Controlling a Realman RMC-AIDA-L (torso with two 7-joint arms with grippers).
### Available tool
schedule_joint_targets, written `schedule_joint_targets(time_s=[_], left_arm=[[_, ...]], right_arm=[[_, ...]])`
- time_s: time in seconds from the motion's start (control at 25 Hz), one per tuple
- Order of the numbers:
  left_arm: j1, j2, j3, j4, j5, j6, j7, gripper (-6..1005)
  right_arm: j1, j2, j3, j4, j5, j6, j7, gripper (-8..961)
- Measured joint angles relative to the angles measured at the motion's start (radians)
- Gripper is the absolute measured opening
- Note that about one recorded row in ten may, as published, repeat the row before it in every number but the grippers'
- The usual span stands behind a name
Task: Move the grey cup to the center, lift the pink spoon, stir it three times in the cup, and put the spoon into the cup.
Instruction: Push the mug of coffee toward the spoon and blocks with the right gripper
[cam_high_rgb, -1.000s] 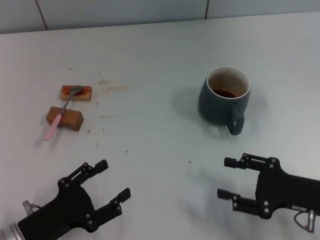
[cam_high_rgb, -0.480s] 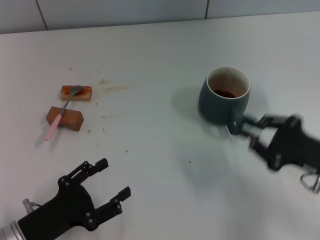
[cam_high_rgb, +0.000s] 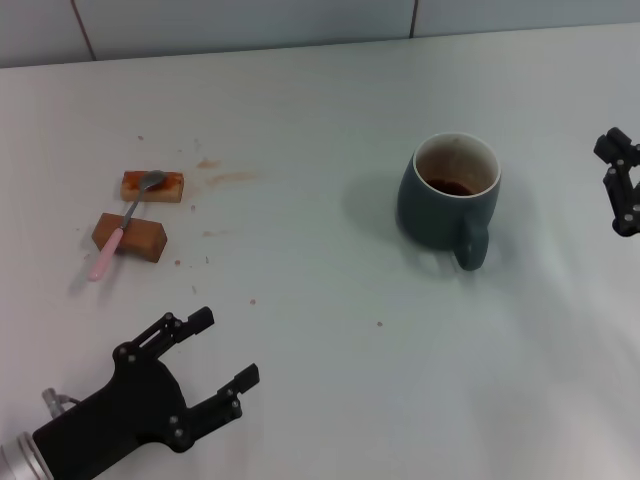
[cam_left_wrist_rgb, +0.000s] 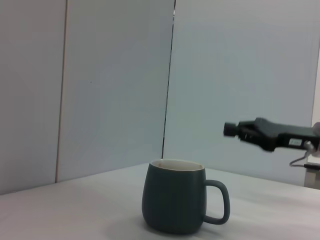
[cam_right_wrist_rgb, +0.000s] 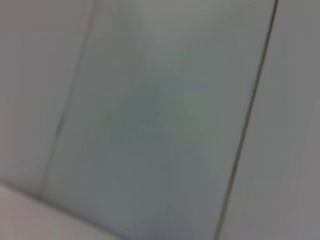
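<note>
On the right side of the white table (cam_high_rgb: 320, 100), the grey cup (cam_high_rgb: 447, 202) is standing upright with its handle pointing near. It is looking heavy, hard and breakable; its handle seems best to grab. Far left, the pink spoon (cam_high_rgb: 118, 233) is lying across two brown blocks (cam_high_rgb: 130, 236). The left gripper (cam_high_rgb: 220, 350) is waiting near-left, fingers apart. The right gripper (cam_high_rgb: 620, 190) is hanging at the right edge; I cannot tell about its fingers.

Head camera high, facing down on table (cam_high_rgb: 320, 90); left wrist low, level, sharing grey cup (cam_high_rgb: 447, 195); right wrist faces wall
</note>
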Motion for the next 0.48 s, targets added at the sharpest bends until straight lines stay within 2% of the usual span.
schedule_joint_targets(time_s=[0.2, 0.48], left_arm=[[-0.008, 0.0, -0.002, 0.0, -0.002, 0.001, -0.004, 801], [-0.014, 0.0, -0.003, 0.0, -0.004, 0.001, -0.007, 801]], right_arm=[[0.036, 0.002, -0.013, 0.024, -0.009, 0.134, -0.1, 65], [0.086, 0.0, -0.016, 0.073, -0.024, 0.222, -0.199, 65]])
